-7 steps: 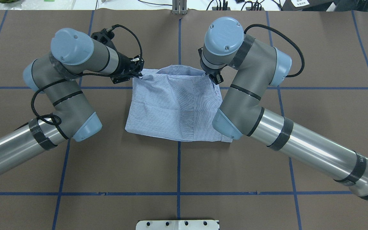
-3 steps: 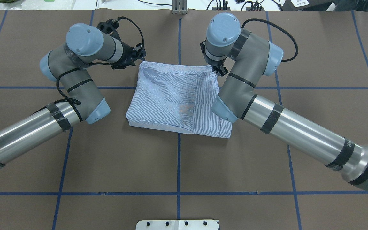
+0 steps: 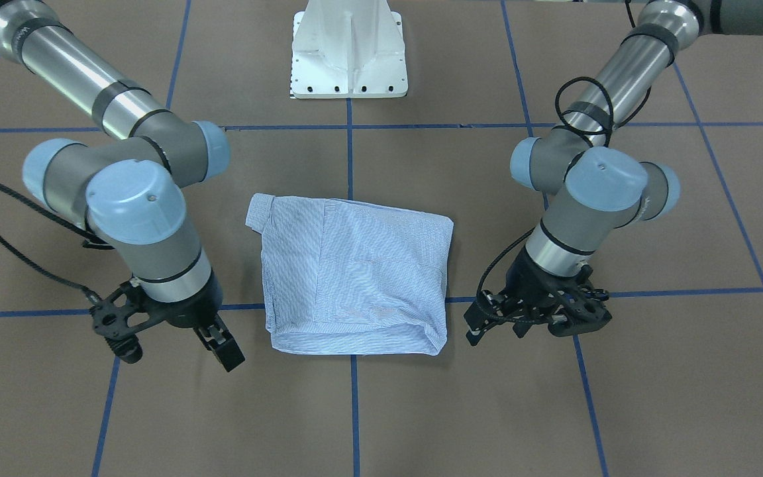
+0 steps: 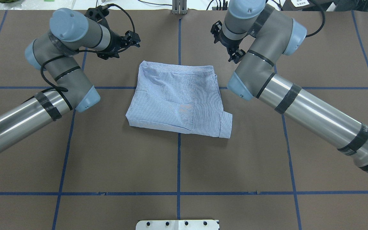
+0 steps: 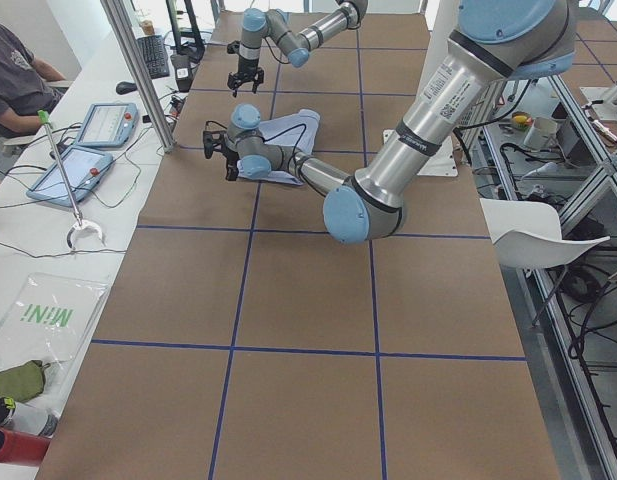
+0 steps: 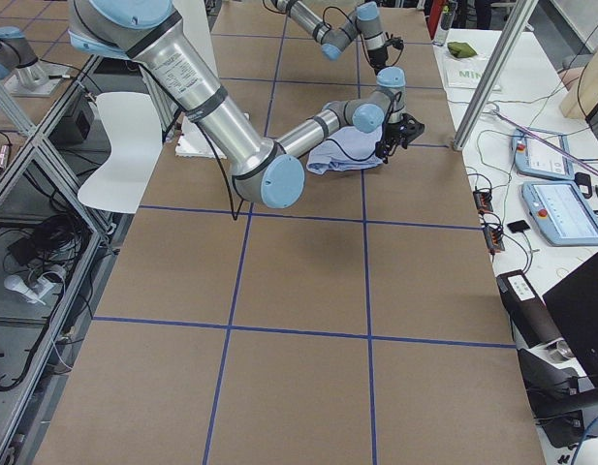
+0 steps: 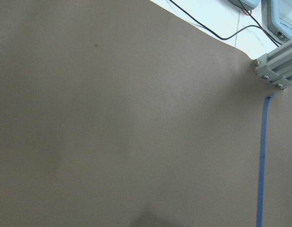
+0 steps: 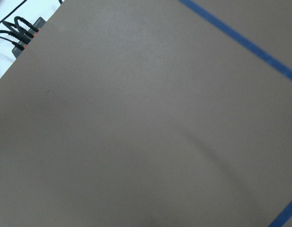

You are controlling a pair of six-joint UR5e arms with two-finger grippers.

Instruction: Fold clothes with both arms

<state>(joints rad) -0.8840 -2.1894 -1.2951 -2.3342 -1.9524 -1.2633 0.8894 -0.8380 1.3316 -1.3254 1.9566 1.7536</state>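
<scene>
Plainly one shirt [image 4: 177,95]; two claws [image 4: 134,39] [image 4: 235,56], seemingly open.

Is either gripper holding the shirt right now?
No, the left gripper and the right gripper both sit apart from the shirt, with bare table showing between.

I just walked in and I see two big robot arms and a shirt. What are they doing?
The two silver robot arms are folding a light-blue striped shirt. It lies on the brown table as a folded rectangle, with one bit sticking out at a corner. Neither arm holds it now. The left arm's black hand and the right arm's black hand hover off either side of its far edge, apart from the cloth.
</scene>
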